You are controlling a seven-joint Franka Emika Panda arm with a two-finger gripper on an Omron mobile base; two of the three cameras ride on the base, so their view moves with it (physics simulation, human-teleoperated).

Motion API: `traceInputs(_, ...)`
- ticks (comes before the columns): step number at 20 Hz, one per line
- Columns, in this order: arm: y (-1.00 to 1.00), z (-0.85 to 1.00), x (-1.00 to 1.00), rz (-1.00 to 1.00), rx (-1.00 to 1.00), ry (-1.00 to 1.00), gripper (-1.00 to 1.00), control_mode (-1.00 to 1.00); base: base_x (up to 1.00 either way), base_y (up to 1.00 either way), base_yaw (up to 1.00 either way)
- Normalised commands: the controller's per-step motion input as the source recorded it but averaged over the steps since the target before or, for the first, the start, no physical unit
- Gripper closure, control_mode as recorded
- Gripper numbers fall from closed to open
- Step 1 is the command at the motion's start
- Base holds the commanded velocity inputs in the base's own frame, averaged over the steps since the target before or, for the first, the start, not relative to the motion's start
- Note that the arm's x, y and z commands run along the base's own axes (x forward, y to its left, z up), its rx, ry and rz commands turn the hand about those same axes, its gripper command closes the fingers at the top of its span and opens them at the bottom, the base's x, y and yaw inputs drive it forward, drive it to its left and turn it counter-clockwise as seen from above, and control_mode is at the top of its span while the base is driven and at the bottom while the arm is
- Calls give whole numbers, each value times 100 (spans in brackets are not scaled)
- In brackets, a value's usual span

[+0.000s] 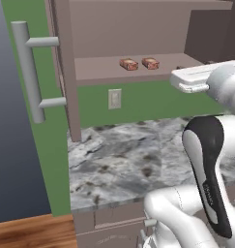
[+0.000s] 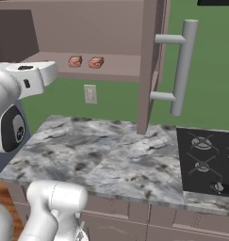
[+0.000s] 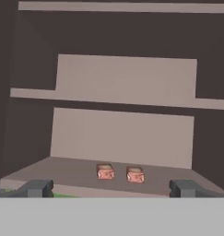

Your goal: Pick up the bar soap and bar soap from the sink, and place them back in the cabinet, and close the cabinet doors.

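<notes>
Nearest the camera on the hand, the gripper stands wide apart with nothing between its 2 fingertips, which frame the view of the cabinet ahead without touching it.

Below and in front of the base lies the grey marbled counter, with a black stovetop to its right. On the green wall above it sits a pale outlet plate.

Further back, on the cabinet's bottom board, rest the 2 bar soaps: the left soap and the right soap, side by side, near but apart, lying flat a little way in from the front edge. Both are already out of the sink.

The soaps look small, rigid and light. If they need shifting, the short sides are the likeliest hold; a smooth bar may slip under a hard pinch.

What remains, by my reading, is the doors. The left door and right door both stand swung out, edge-on. Each carries a long grey bar handle, stiff and easy to push or hook; the panels should swing lightly on their hinges.
</notes>
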Motion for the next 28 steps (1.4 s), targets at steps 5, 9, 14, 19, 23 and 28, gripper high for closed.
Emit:
traceInputs(5,-21,0,-75,1,0,-2,-100,-100,0,0,0)
traceInputs(9,-25,0,-75,0,0,-2,-100,-100,0,0,0)
traceInputs(14,-33,0,-64,1,0,-2,-100,-100,0,0,0)
traceInputs(19,-28,0,-46,0,0,-1,-100,-100,0,0,0)
traceInputs(23,-28,0,-13,0,0,-3,-100,-100,0,0,0)
traceInputs(28,-37,0,-14,0,0,-2,-100,-100,0,0,0)
